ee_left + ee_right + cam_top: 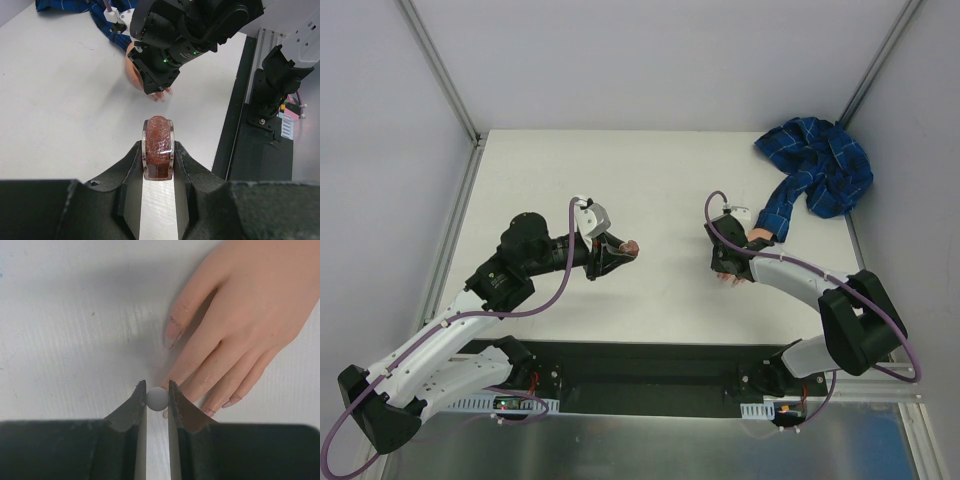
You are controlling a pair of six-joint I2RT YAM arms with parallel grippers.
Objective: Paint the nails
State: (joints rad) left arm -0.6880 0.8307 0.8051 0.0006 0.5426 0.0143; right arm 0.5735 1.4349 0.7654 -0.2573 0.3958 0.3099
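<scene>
The flesh-coloured fake hand (pixel 250 315) lies palm down, fingers spread, its nails (pixel 174 331) small at the fingertips. The thumb nail shows faint dark smears. My right gripper (pixel 158 390) is shut on a small round whitish cap (pixel 158 398), which hovers right at the index fingertip. Whatever hangs below the cap is hidden. From above, the right gripper (pixel 728 272) covers most of the hand. My left gripper (pixel 158 150) is shut on a tiny bottle (pixel 158 147) of reddish glittery liquid, held off to the left of the hand, above the table (pixel 550 180).
The hand's blue plaid sleeve (pixel 820 170) lies bunched at the back right corner. Metal frame posts (pixel 440 70) rise at both back corners. A black base strip (pixel 650 370) with the arm mounts runs along the near edge.
</scene>
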